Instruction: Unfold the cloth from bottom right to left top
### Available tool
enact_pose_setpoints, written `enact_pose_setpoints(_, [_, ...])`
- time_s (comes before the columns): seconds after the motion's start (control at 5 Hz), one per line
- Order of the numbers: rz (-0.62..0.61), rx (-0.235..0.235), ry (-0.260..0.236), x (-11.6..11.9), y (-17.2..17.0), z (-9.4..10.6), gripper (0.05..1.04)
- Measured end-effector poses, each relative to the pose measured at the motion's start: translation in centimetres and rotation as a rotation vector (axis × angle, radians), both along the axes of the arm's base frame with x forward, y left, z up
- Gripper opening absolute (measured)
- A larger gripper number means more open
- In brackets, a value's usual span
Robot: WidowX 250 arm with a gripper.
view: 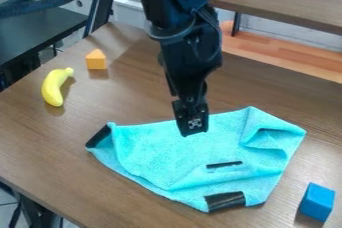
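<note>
One rumpled turquoise cloth (180, 157) is laid on a brown wooden bench (37, 142) beneath one black claw (194, 126); whether open or closed cannot be told. One yellow banana (53, 87), one orange block (96, 61), one blue cube (316, 202) are seen.

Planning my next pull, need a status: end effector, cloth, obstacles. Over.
End effector at cloth's upper edge, contact unclear. Cloth not flat, folds at right. Blue block off its lower right, not touching; banana well away, upper left.

Noted a yellow banana (55, 87) just beside an orange block (96, 61), on the tabletop (40, 137) at view left. Logged a blue block (316, 202) at lower right, well apart.
</note>
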State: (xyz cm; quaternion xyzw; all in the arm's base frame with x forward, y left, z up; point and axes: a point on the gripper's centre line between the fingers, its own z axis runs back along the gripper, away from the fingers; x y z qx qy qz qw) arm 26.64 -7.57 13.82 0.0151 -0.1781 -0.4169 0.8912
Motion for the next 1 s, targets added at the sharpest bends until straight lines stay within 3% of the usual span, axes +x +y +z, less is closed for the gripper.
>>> enact_pose_setpoints(0.2, [0.003,0.002,0.025,-0.2,0.0,-0.9,1.001])
enact_pose_setpoints(0.4, [0.03,-0.03,-0.011,0.5,0.0,-2.7,1.001])
enact_pose_setpoints(0.6, [0.042,-0.04,0.013,1.8,-0.4,-5.7,1.001])
enact_pose_setpoints(0.8, [0.07,-0.027,-0.012,3.9,-0.7,-7.4,1.001])
enact_pose_setpoints(1.0, [0.104,0.002,0.001,5.6,-1.1,-9.5,1.001])
